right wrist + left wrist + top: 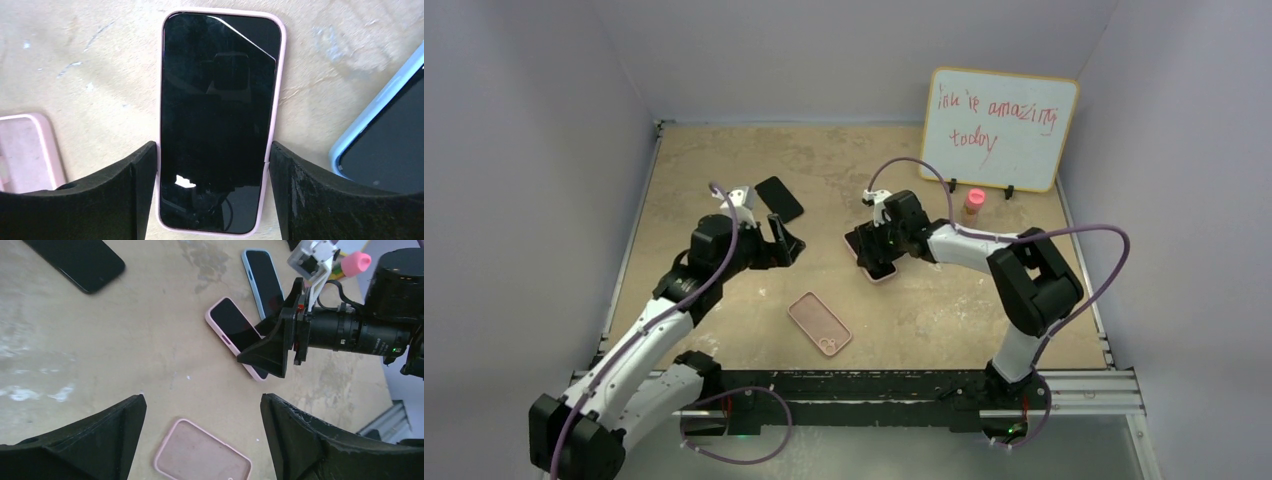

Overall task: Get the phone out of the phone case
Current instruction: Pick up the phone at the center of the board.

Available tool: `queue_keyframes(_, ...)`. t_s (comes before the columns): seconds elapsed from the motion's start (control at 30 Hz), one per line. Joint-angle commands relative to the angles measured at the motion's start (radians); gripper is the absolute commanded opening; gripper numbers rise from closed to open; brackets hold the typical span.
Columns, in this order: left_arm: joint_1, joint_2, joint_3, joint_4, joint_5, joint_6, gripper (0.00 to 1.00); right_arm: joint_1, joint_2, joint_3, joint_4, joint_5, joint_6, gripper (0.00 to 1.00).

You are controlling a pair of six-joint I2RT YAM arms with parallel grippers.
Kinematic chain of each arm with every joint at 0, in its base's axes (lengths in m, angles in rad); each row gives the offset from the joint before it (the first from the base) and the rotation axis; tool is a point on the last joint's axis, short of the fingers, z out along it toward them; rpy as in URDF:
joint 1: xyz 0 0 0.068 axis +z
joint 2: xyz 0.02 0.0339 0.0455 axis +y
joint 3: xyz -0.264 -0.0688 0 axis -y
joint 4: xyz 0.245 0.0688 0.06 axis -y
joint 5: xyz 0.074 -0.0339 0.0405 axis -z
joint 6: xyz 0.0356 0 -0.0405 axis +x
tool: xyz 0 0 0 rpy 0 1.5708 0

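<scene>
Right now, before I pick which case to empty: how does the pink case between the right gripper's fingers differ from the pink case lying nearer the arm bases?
The gripped pink case holds a phone, dark screen up; the near pink case shows only pink, no screen. The gripped pink case is clamped at its long edges by the right gripper; the near pink case lies free. Both are pink, flat on the table.

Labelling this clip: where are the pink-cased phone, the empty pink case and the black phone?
pink-cased phone (217, 125): right wrist view, middle of screen.
empty pink case (820, 323): top view, its middle.
black phone (780, 199): top view, its middle.
</scene>
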Motion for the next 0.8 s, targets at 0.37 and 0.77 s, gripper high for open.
queue_keyframes(0.37, -0.172, 0.394, -0.089, 0.508, -0.025, -0.370, 0.87, 0.007, -0.091, -0.248, 0.443, -0.185, 0.275, 0.04)
queue_keyframes(0.77, -0.171, 0.765, 0.005, 0.724, -0.044, -0.444, 0.73, 0.008, -0.034, -0.273, 0.530, -0.200, 0.302, 0.01)
